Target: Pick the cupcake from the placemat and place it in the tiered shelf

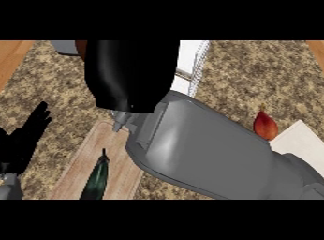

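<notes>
Right hand fills far view – fingers hidden, grasp untellable. Cupcake unseen – likely light, soft-topped; grip wrapper base. Left hand open, resting.

Right hand hides shelf, cupcake unseen.

From my remote seat: my right forearm is a broad, smooth grey shell with a raised panel and a stepped collar near the elbow. It ends in a glossy black hand. At the left edge, my left hand is matte black above a grey cuff.
</notes>
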Robot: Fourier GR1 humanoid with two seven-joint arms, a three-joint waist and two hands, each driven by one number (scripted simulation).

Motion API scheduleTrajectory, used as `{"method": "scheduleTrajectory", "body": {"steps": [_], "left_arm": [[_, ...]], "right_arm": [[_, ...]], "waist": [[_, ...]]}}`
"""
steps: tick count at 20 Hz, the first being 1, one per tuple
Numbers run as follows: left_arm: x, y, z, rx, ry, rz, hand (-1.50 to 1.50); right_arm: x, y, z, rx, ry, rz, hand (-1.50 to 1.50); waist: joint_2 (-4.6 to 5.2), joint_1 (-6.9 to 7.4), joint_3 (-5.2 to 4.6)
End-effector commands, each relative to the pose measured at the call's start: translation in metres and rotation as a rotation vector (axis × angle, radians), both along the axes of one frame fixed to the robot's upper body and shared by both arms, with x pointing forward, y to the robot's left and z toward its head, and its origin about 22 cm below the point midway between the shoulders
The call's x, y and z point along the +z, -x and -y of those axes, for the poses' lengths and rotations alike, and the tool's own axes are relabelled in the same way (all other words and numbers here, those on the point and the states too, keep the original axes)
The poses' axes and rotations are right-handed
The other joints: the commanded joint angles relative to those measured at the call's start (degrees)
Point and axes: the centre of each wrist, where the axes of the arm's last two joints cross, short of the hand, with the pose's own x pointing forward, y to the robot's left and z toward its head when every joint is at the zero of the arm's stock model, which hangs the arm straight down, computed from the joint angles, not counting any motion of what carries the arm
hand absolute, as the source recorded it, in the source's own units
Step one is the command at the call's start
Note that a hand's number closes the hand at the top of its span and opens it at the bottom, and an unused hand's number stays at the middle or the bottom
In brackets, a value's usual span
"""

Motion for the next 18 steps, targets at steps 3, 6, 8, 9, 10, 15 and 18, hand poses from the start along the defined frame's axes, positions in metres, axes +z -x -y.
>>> {"method": "scheduleTrajectory", "body": {"steps": [3, 6, 8, 9, 10, 15, 18], "left_arm": [[0.001, -0.003, 0.006, 0.002, 0.008, 0.010, 0.00], [-0.002, -0.001, 0.005, 0.005, 0.000, 0.014, 0.00], [0.002, 0.000, 0.003, 0.010, -0.005, 0.008, 0.00], [0.000, -0.004, 0.012, 0.015, 0.007, 0.018, 0.00], [-0.003, 0.003, -0.006, 0.016, -0.012, 0.009, 0.00], [0.000, 0.008, 0.002, -0.001, 0.022, 0.018, 0.00], [0.002, 0.003, -0.002, 0.025, 0.007, 0.020, 0.00]], "right_arm": [[0.044, -0.008, -0.020, -0.242, -0.023, -0.116, 1.50], [0.048, -0.019, -0.027, -0.273, -0.018, -0.117, 1.50], [0.065, -0.021, -0.028, -0.281, -0.022, -0.114, 1.50], [0.057, -0.025, -0.030, -0.296, -0.027, -0.119, 1.50], [0.051, -0.038, -0.028, -0.320, 0.016, -0.128, 1.50], [0.054, -0.058, -0.028, -0.370, 0.040, -0.138, 1.50], [0.039, -0.075, -0.021, -0.380, 0.054, -0.141, 1.50]], "waist": [[0.24, -0.38, 0.04], [0.61, -0.09, 0.04], [0.54, -0.42, 0.10], [0.66, -0.43, 0.08], [0.81, -0.56, 0.06], [0.84, -0.27, 0.13], [1.03, -1.15, 0.17]]}}
